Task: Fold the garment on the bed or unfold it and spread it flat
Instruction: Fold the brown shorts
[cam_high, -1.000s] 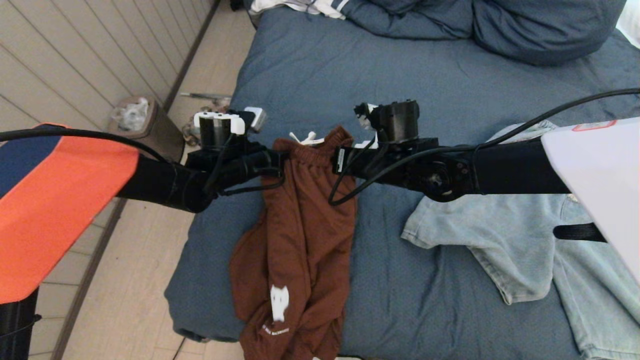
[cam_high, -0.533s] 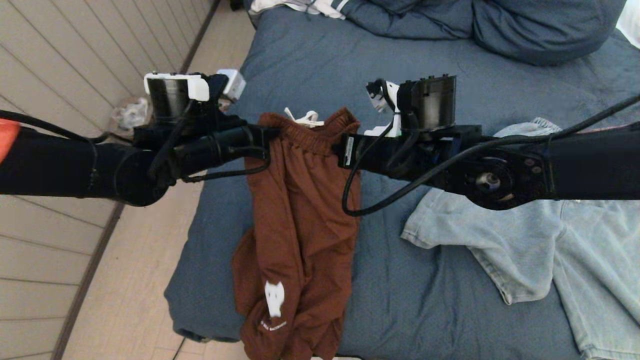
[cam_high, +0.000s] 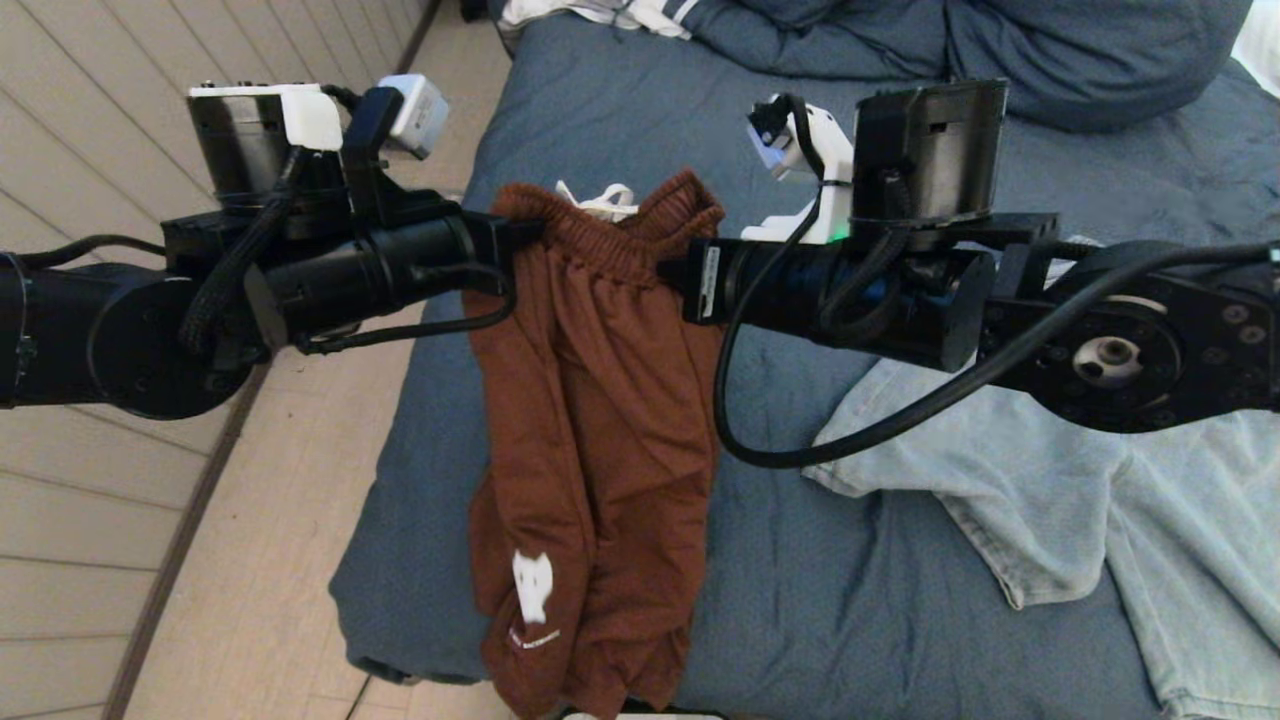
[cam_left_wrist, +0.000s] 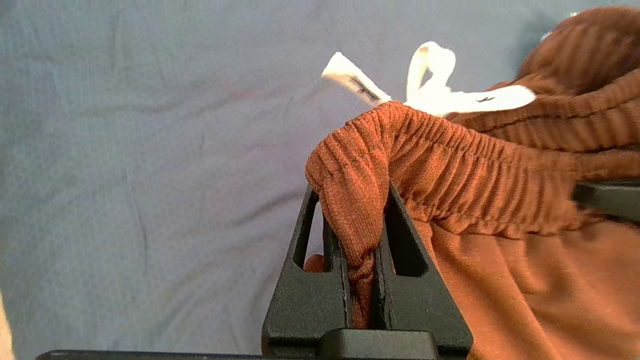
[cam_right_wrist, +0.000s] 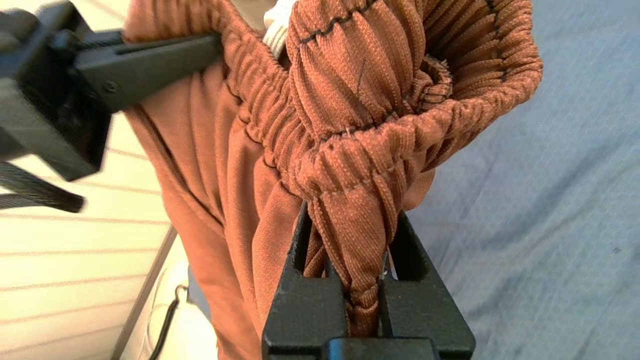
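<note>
Rust-brown shorts (cam_high: 590, 430) with a white drawstring (cam_high: 600, 200) and a small white print hang by their elastic waistband above the slate-blue bed (cam_high: 620, 130). My left gripper (cam_high: 520, 232) is shut on the waistband's left end (cam_left_wrist: 357, 220). My right gripper (cam_high: 672, 270) is shut on its right end (cam_right_wrist: 360, 235). The shorts' legs droop down to the bed's near edge. The waistband sags bunched between the two grippers.
A pale blue denim garment (cam_high: 1080, 490) lies spread on the bed to the right, partly under my right arm. A bunched blue duvet and pillow (cam_high: 980, 50) sit at the far end. A bin (cam_high: 265, 235) stands on the floor by the panelled wall at left.
Both grippers have risen and drawn nearer the camera, lifting the brown shorts higher off the bed. Both holds on the waistband are unchanged.
</note>
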